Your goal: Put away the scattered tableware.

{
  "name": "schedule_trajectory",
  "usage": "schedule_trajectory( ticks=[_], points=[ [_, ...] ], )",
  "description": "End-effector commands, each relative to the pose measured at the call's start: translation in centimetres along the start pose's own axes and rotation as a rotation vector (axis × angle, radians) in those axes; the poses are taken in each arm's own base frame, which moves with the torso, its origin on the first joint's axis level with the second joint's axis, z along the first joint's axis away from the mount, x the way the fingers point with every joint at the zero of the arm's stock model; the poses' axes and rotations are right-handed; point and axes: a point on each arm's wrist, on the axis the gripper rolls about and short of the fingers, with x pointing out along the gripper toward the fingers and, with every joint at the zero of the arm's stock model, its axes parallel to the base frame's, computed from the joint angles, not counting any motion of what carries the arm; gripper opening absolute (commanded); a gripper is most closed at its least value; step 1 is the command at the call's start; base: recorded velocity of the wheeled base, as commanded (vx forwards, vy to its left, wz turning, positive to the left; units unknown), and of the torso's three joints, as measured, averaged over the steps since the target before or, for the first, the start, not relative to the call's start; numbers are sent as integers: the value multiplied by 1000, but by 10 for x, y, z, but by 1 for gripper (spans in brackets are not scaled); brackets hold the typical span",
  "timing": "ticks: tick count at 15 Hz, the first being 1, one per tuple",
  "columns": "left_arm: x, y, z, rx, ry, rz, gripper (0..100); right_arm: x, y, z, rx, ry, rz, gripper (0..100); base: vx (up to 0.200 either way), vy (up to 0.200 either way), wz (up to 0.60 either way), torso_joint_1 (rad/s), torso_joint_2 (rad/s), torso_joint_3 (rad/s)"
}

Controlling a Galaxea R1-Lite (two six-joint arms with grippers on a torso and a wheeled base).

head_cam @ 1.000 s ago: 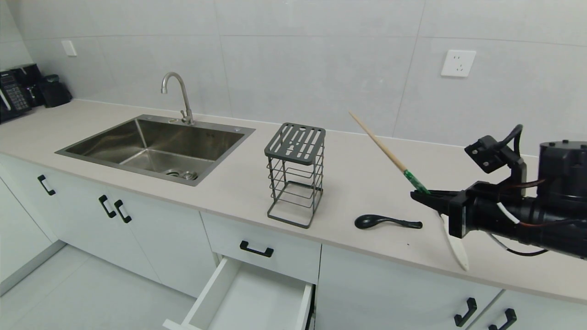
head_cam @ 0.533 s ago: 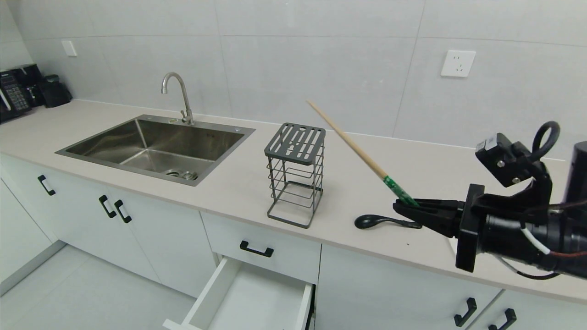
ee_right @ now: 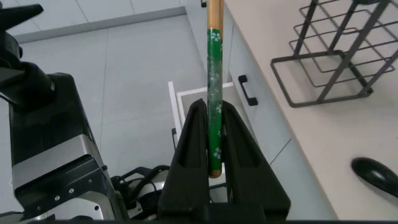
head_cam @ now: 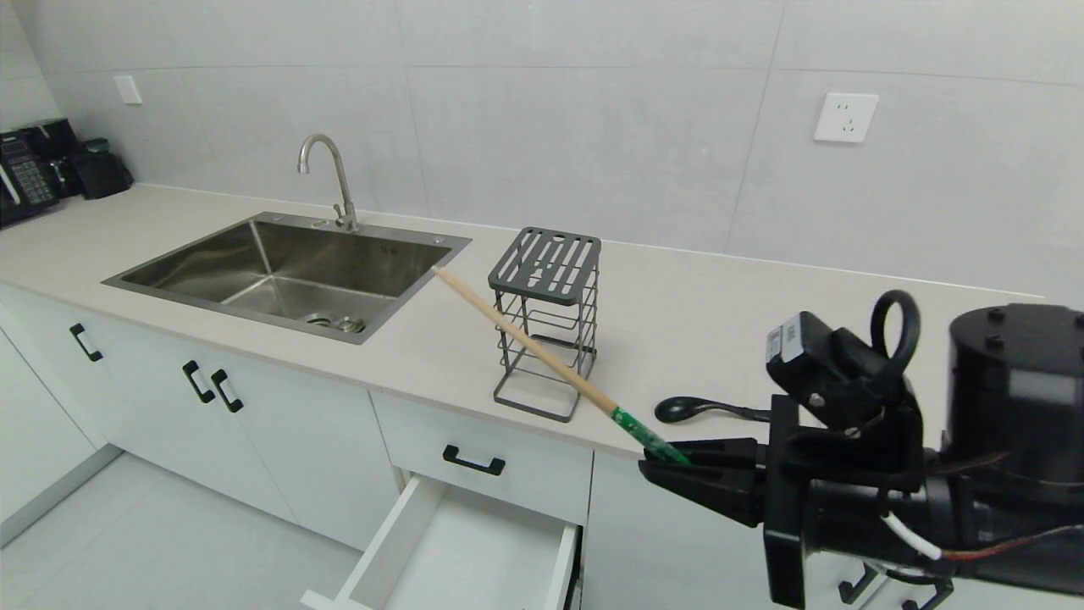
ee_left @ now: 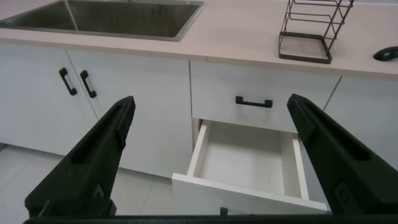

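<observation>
Spanning the area beyond the right gripper's jaws, the countertop (head_cam: pixel 720 313) carried a steel sink (head_cam: pixel 279 250) set into it, well apart from those jaws on their left side. An open white drawer (head_cam: pixel 381 534) stood pulled out under the counter edge, below and left of the right jaws. In the left wrist view the same drawer (ee_left: pixel 249 158) appeared between and beyond the left jaws. A dark wire rack (head_cam: pixel 546 322) stood upright on the counter, beyond the right jaws and to their left.

The right gripper (head_cam: pixel 677 466) hung in front of the counter edge, jaws clamped together on the green-banded part of a wooden utensil (head_cam: pixel 542 352). The bare wooden shaft (ee_right: pixel 214 37) ran out from the jaws, slanting upward past the front of the rack, toward the sink corner. The left gripper (ee_left: pixel 211 102) held nothing, jaws spread wide apart.

A black spoon (head_cam: pixel 707 410) lay flat on the counter just beyond the right jaws, not touching them.
</observation>
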Motion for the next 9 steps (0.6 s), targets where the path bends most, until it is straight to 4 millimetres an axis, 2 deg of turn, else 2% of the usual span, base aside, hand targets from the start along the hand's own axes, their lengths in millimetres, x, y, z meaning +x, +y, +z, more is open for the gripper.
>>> schedule_trajectory(
  ticks=[1, 5, 7, 9],
  points=[
    [0, 0, 0, 0, 2, 0, 100, 18, 4, -7, 2, 49, 29, 0, 0, 0, 0, 0, 0, 0],
    [0, 0, 0, 0, 2, 0, 100, 47, 0, -10, -10, 91, 26, 0, 0, 0, 0, 0, 0, 0],
    [0, 0, 0, 0, 2, 0, 100, 74, -4, -4, -47, 94, 13, 0, 0, 0, 0, 0, 0, 0],
    [0, 0, 0, 0, 2, 0, 100, 88, 7, -1, -62, 95, 42, 0, 0, 0, 0, 0, 0, 0]
  ],
)
